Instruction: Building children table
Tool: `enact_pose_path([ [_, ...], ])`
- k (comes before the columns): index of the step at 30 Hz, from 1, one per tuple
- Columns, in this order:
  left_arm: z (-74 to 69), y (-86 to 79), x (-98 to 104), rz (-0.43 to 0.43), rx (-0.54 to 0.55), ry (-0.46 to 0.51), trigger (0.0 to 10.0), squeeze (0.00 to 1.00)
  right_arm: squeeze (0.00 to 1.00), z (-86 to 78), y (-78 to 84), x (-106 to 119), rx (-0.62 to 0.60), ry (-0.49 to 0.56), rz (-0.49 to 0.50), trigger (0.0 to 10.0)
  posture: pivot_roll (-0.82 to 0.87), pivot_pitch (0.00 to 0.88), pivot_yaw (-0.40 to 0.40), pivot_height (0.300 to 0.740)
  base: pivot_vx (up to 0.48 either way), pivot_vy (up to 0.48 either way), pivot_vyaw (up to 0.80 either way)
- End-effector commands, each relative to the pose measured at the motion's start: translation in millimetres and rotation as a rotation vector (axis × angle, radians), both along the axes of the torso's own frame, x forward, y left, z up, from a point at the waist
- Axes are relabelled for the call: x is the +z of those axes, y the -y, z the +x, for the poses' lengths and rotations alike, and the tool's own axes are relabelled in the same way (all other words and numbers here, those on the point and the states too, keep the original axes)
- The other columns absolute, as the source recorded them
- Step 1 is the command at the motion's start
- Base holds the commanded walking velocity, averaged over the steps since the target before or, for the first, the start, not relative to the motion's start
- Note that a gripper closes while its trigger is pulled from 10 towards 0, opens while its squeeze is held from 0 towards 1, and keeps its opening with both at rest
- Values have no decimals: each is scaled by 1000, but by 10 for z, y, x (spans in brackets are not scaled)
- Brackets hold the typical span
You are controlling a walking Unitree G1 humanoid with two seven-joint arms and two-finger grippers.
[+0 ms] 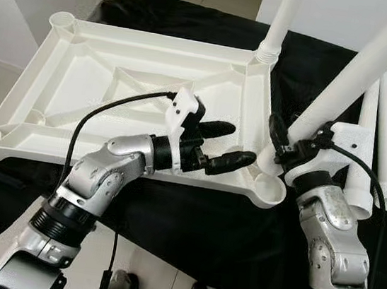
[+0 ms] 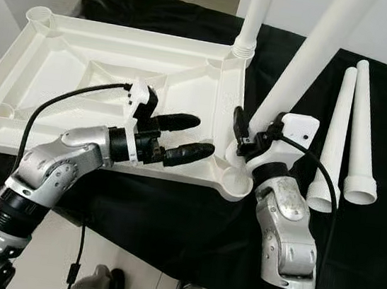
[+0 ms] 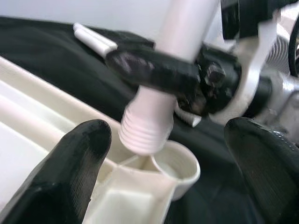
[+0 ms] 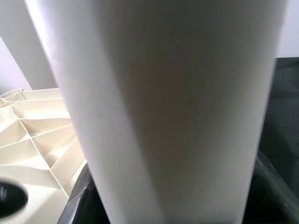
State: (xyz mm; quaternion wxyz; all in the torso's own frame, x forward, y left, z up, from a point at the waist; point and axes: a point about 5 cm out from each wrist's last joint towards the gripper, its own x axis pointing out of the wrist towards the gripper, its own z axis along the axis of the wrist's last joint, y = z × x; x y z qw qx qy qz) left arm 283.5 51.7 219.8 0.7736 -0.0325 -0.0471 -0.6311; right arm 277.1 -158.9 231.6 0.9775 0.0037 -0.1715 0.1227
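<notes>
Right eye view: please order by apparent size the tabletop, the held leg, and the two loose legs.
1. Tabletop.
2. Held leg, in the right gripper; nearness may enlarge it.
3. Two loose legs, looking alike.

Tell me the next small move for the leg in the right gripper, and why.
Probably lower the leg straight into the near corner socket. The right gripper holds it nearly upright, and its threaded end hangs just above the socket, slightly off-centre, so centre it first. The left gripper hovers open over the tabletop.
</notes>
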Motion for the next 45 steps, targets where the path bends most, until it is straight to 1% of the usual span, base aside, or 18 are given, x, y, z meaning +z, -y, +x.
enact_pose_path([
  [1, -72, 32, -52, 45, -23, 33, 10000, 0, 0, -13, -18, -29, 18, -4, -5, 10000, 62, 222, -5, 740, 0, 0, 0],
  [5, -93, 34, -96, 70, -13, 58, 10000, 0, 0, -19, -26, -42, 27, -8, -5, 10000, 60, 213, -11, 740, 0, 0, 0],
  [8, -97, 38, -141, 116, 30, 124, 10000, 0, 0, -75, -35, -92, 41, -15, 5, 10000, 52, 205, -10, 740, 0, 0, 0],
  [11, -91, 43, -125, 103, 41, 119, 10000, 0, 0, -102, -40, -122, 46, -21, 9, 10000, 52, 200, -11, 740, 0, 0, 0],
  [16, -78, 36, -88, 107, 58, 147, 10000, 0, 0, -134, -63, -163, 48, -30, 16, 10000, 50, 197, -11, 740, 0, 0, 0],
  [19, -75, 21, -35, 101, 78, 188, 10000, 0, 0, -173, -82, -210, 48, -39, -2, 10000, 46, 196, -9, 740, 0, 0, 0],
  [24, -92, 7, -21, 105, 99, 228, 10000, 0, 0, -238, -101, -262, 46, -42, -22, 10000, 42, 201, -12, 740, 0, 0, 0],
  [31, -105, -21, -4, 98, 118, 238, 10000, 0, 0, -274, -79, -294, 28, -50, -6, 10000, 41, 203, -13, 740, 0, 0, 0],
  [35, -115, -52, -42, 108, 139, 246, 10000, 0, 0, -248, -28, -330, 6, -56, -12, 10000, 39, 197, -16, 740, 0, 0, 0],
  [40, -123, -65, -56, 113, 142, 247, 10000, 0, 0, -235, -10, -334, 2, -53, -21, 10000, 40, 195, -17, 740, 0, 0, 0],
  [45, -136, -118, -58, 114, 161, 239, 10000, 0, 0, -230, 25, -373, -8, -63, -27, 10000, 44, 192, -21, 740, 0, 0, 0],
])
